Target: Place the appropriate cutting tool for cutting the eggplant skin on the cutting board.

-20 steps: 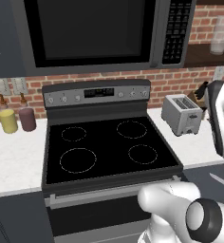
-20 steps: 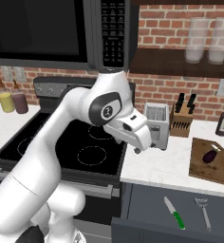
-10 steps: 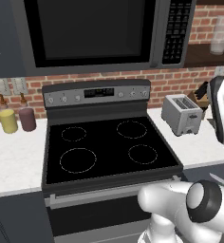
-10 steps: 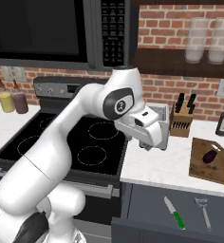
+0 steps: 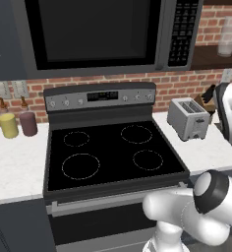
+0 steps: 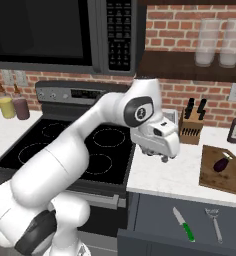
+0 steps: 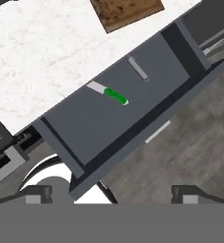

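Gripper hangs open over white counter.

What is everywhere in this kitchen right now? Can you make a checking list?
Surface: white counter right of the stove.
Job's things: peeler and green-handled tool lie in the open drawer; cutting board on the counter carries the eggplant.
Clutter: toaster; knife block; two bottles left of the stove.
End effector: hangs over the counter edge, holding nothing; jaw state unclear.
Cables: nothing seen.
Surroundings: microwave, brick wall.
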Controlling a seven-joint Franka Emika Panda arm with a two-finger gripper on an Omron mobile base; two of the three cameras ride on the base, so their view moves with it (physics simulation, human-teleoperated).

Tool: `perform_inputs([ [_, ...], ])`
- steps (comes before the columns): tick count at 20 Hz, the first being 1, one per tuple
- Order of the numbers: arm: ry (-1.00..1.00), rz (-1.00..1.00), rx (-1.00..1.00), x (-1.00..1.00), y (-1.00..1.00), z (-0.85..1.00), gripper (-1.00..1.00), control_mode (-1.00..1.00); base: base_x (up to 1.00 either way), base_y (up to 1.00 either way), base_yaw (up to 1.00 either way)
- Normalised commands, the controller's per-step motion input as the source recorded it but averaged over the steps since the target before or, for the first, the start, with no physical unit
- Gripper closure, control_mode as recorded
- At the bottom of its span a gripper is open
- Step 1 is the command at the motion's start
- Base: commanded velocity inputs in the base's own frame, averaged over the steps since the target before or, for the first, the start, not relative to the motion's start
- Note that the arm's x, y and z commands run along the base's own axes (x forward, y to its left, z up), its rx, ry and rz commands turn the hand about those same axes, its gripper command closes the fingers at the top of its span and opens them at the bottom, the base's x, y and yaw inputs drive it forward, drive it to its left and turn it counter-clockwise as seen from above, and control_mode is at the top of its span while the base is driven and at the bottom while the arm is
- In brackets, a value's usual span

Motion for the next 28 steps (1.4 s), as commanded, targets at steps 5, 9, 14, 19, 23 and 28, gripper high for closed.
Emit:
perform_inputs([
  [5,0.03,0.00,0.07,0.08,-0.47,-0.34,-1.00,-1.00,0.00,0.00,0.00],
  [9,0.00,0.00,0.16,-0.24,-0.66,-0.33,-1.00,-1.00,0.00,0.00,0.00],
  [14,0.00,0.00,0.13,-0.27,-0.47,-0.51,-1.00,-1.00,0.00,0.00,0.00],
  [19,0.00,0.01,0.09,0.00,-0.40,-0.85,-1.00,-1.00,0.00,0.00,0.00],
  [23,0.00,0.07,0.07,-0.30,-0.56,-0.77,-1.00,-1.00,0.00,0.00,0.00],
  [28,-0.04,0.12,0.00,-0.31,-0.31,-0.57,-1.00,-1.00,0.00,0.00,0.00],
])
